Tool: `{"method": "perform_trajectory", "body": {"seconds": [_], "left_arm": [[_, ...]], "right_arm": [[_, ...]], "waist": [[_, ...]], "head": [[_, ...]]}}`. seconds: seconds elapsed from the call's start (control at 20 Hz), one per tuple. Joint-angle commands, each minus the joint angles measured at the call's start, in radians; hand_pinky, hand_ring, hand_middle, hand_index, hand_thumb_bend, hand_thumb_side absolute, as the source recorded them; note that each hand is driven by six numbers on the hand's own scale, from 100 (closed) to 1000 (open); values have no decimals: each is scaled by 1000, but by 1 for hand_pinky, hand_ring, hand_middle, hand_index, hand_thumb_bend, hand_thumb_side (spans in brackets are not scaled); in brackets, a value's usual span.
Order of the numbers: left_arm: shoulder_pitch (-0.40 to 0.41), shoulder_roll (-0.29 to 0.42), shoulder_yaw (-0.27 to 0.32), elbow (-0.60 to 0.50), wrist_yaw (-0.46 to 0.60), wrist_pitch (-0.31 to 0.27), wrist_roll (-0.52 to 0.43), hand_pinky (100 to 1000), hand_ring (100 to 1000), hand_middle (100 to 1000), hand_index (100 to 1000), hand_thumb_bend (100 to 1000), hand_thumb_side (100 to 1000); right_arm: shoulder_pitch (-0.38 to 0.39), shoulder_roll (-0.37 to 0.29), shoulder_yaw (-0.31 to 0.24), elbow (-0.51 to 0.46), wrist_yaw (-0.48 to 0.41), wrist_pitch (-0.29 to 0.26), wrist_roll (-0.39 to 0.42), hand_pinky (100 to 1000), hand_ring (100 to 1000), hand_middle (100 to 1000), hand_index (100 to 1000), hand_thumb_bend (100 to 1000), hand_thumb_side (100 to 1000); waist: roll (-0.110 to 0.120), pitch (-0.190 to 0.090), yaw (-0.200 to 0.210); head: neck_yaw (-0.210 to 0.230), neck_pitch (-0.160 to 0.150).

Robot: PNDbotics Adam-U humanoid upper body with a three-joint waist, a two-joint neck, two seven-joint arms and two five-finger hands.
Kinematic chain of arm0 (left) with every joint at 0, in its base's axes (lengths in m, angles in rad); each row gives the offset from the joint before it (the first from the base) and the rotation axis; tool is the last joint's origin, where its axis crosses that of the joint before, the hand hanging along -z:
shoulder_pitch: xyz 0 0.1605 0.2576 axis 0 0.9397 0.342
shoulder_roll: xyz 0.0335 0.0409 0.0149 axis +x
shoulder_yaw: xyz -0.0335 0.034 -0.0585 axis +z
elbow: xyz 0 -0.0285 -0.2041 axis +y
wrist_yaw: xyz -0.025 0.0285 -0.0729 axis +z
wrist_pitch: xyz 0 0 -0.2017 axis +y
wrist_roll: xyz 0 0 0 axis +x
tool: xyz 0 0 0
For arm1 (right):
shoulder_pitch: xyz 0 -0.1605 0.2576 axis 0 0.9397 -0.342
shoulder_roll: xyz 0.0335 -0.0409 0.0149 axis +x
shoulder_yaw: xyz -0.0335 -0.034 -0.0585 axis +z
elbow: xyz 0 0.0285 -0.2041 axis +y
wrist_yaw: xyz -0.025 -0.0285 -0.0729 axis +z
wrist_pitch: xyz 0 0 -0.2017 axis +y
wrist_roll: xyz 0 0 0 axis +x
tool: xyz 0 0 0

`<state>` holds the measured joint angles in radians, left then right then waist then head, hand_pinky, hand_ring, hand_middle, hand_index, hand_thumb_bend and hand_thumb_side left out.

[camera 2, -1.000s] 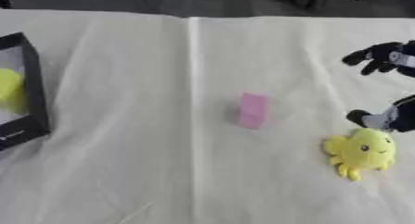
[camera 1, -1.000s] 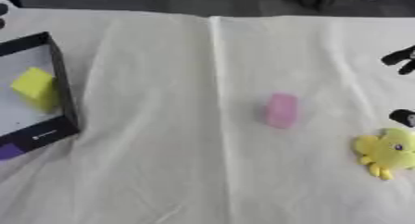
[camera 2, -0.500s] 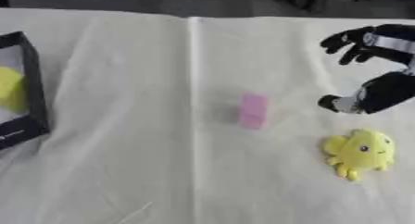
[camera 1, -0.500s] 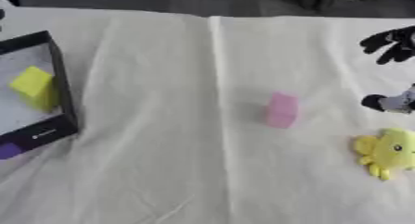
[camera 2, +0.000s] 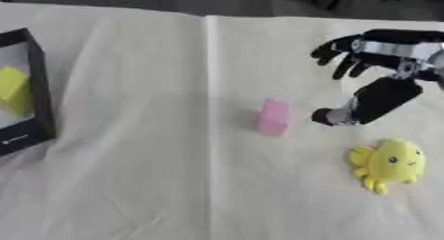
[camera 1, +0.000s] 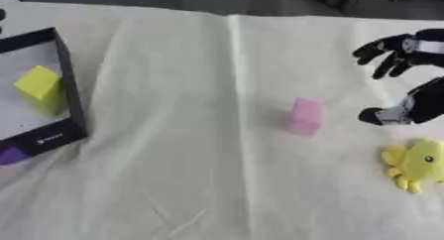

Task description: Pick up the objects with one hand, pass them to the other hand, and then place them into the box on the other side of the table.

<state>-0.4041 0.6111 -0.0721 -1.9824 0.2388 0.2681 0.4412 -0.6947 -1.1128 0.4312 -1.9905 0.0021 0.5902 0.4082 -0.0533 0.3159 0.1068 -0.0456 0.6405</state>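
At 9 o'clock on the worktop (camera 2: 156, 174), draped in a creased cream cloth: a black-walled shallow box (camera 1: 65, 92) with a pale floor, holding a bright yellow foam-like block (camera 1: 39, 84). Small white marking on the box's near wall, too small to read. Just outside the box's near corner, at 8 o'clock: a scrap of purple (camera 1: 10, 155), shape unclear. Near the centre: a pink rectangular block (camera 2: 274, 117), matte, standing on end, untouched. Just beside it at 3 o'clock: the black right hand (camera 2: 378, 74), spread wide, fingers (camera 2: 334, 48) straight and splayed toward the block, thumb tip low and near the block but apart from it, holding nothing. At 4 o'clock: a yellow soft plush octopus toy (camera 2: 389, 162), round-headed with stubby legs, lying on the cloth below the hand, not touching it.
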Motion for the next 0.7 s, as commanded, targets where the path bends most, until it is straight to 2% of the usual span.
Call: {"method": "perform_trajectory", "body": {"seconds": [0.05, 0.3, 0.7], "left_arm": [[-12, 17, 4, -18, -1, 3, -1, 887, 807, 799, 826, 100, 786], [-8, 15, 3, -18, -2, 6, -1, 887, 807, 798, 825, 100, 786], [-4, 12, 3, -18, -3, 7, 0, 887, 807, 797, 823, 100, 786]], "right_arm": [[-48, 1, 40, -10, -30, 55, -43, 818, 785, 874, 953, 443, 275], [-112, 44, 111, -10, -24, 129, -65, 820, 789, 873, 952, 459, 260], [-155, 104, 170, -10, 10, 240, -78, 837, 802, 872, 951, 492, 236]], "waist": [[3, -30, 1], [4, -31, -1], [8, -31, -4]], "head": [[3, 5], [3, 7], [7, 9]]}}
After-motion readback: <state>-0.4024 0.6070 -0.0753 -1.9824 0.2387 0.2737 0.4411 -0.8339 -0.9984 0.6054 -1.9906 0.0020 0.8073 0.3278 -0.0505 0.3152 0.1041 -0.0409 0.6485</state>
